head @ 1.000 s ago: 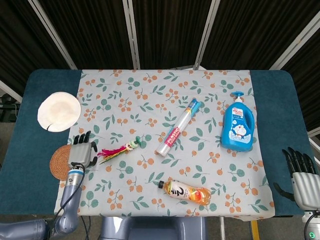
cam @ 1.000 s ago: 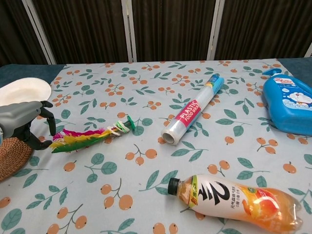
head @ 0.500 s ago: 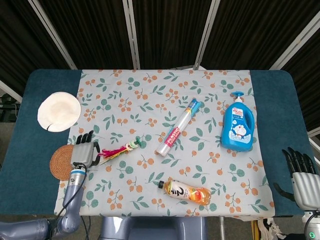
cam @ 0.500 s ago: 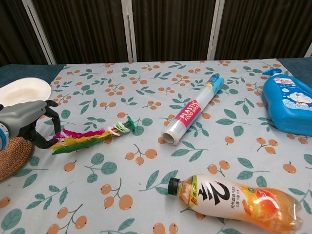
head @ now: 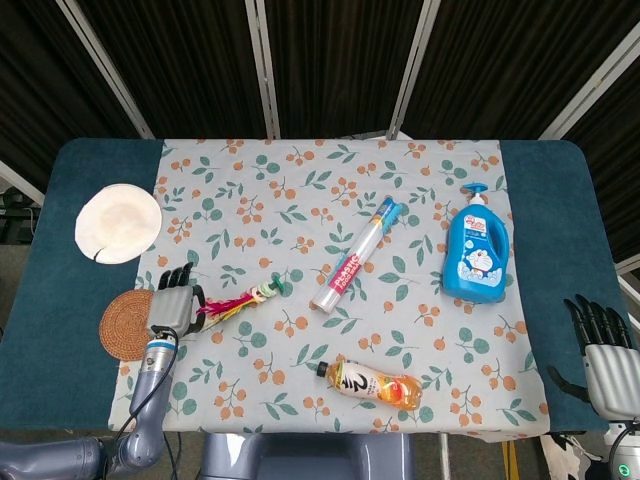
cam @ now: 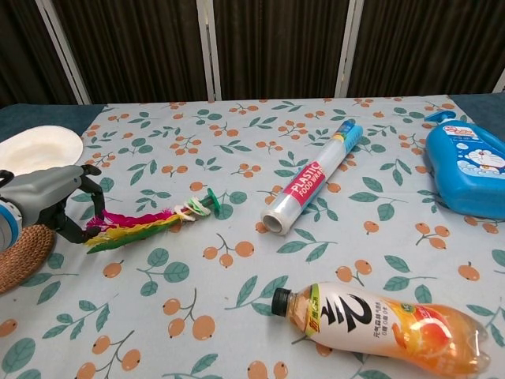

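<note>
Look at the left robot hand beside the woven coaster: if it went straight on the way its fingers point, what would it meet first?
Most likely the feather shuttlecock: the left robot hand has its fingers curled toward its feathered end, right at the feather tips. Whether they touch already is unclear.

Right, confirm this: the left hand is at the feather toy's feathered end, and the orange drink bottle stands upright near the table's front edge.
Not quite. The left hand is at the feather toy, but the drink bottle lies on its side, not upright; the chest view shows it plainly.
</note>
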Tool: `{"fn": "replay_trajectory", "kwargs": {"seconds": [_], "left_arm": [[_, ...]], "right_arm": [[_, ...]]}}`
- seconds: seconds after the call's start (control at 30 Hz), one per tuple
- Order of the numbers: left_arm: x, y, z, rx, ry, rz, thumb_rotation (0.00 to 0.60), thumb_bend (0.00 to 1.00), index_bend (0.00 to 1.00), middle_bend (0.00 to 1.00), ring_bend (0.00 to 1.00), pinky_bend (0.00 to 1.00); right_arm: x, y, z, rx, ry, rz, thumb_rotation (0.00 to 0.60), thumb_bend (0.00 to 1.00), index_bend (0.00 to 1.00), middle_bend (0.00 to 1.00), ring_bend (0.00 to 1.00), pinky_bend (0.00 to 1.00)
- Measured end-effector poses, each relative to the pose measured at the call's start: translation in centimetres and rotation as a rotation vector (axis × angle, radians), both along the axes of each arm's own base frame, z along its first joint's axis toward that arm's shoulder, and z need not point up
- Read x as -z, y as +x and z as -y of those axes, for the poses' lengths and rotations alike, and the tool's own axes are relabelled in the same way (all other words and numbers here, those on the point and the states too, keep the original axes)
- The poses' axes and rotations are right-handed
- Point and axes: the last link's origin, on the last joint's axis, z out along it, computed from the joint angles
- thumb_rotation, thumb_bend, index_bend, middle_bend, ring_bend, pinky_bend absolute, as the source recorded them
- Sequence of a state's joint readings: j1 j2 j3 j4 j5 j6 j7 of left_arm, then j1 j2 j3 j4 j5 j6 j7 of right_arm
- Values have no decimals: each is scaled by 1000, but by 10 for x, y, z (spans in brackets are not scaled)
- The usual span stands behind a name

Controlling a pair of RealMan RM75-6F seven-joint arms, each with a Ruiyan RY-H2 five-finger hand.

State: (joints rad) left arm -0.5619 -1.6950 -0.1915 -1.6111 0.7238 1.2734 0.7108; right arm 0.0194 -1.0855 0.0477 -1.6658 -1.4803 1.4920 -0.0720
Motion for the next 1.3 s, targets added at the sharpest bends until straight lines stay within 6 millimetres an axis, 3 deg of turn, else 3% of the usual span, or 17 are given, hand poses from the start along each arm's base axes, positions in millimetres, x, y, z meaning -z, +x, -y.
{"fn": "replay_trajectory", "kwargs": {"seconds": [0.23,0.87,1.07,1.3], "left_arm": [[2,1,2,1,-5,5,600,487,550,0,0,0],[-3,7,1,33,6,8,600,524,559,0,0,0],[-14,20,-2,87,31,13,600,525,567,0,0,0],[-38,48,-11,206,98,8,600,524,570,0,0,0]], "right_arm": [[0,0,0,-1,-3,-2,600,124,0,0,0,0],[0,0,0,-1,-3,-2,600,124,0,0,0,0],[0,0,0,1,-3,-3,600,124,0,0,0,0],[0,0,0,1,-4,-5,600,124,0,0,0,0]]}}
